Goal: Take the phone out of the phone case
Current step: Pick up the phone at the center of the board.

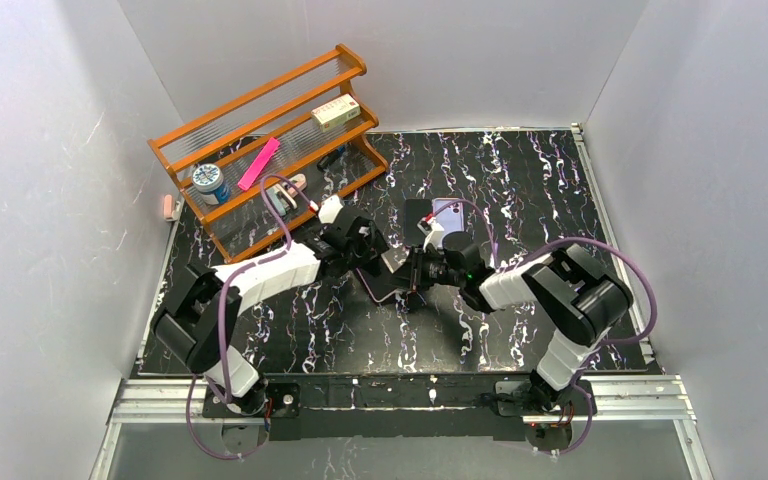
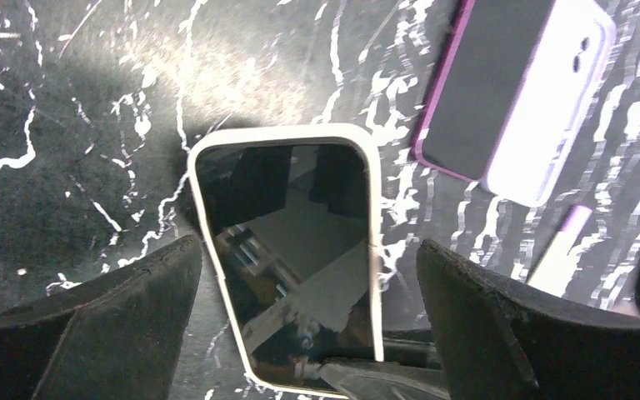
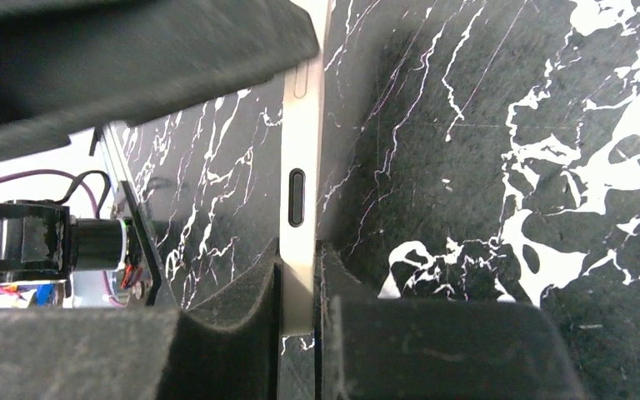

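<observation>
— Where's the phone (image 2: 287, 258)?
— Edge clenched in my right pincer (image 3: 300, 275); my left pincer (image 2: 308, 250) is released around it. The case (image 2: 483, 92) is still on it.
— Next?
— It isn't freed yet; I'd take it out of the case.

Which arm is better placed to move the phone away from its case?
Right. The right end effector is shut on the edge of the phone; the left end effector stands open on both sides of it, gripping nothing.
</observation>
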### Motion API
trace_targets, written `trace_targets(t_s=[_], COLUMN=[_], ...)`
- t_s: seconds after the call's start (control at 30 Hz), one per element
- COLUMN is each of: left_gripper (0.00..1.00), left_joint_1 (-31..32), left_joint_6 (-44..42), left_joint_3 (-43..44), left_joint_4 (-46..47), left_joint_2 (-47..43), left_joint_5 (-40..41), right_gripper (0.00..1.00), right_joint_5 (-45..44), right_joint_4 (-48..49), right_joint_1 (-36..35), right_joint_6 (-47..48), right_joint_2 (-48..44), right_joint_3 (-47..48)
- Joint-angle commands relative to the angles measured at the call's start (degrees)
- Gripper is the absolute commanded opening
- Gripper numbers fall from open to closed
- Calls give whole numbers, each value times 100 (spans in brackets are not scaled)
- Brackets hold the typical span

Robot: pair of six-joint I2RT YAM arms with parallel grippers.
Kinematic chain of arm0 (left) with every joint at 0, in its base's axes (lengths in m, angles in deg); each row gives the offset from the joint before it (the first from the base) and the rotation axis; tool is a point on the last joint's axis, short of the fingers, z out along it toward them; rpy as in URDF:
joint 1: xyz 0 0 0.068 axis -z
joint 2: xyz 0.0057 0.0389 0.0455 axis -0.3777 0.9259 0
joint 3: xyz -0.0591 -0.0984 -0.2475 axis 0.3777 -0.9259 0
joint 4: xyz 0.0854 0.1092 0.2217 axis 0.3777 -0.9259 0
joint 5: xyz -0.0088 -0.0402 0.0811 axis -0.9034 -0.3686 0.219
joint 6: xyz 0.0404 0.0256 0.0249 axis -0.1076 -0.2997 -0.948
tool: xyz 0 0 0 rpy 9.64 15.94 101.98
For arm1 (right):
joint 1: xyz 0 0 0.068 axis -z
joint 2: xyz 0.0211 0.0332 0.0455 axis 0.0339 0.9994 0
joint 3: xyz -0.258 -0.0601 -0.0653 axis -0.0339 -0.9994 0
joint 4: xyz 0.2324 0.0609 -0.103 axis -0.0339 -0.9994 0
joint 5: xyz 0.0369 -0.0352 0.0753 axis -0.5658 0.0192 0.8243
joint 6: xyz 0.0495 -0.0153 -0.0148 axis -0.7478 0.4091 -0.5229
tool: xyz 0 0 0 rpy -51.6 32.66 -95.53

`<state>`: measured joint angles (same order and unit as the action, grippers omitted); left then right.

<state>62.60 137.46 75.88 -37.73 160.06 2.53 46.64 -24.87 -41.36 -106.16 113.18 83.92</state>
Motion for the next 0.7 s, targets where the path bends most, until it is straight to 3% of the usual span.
trace_targets(t_s=[0.0,0.4,0.67], left_gripper=[98,98,98], left_joint_1=[11,-24,-172], left_joint_6=[-319,-1234,-1349], left_joint_3=[-103,-413,-826], left_joint_4=[436,974,2237], left_joint_2=[-651,-1571,-1621], left_joint_5=[354,706,-465], right_gripper=[1,1,1], right_joint_5=[-73,-16,657], right_joint_4=[101,-473,-310], right_joint_1=[9,900,1984], right_joint_6=[75,109,-281], right_joint_2=[-533,-2047,-2912], right_joint_3=[138,-236,-687])
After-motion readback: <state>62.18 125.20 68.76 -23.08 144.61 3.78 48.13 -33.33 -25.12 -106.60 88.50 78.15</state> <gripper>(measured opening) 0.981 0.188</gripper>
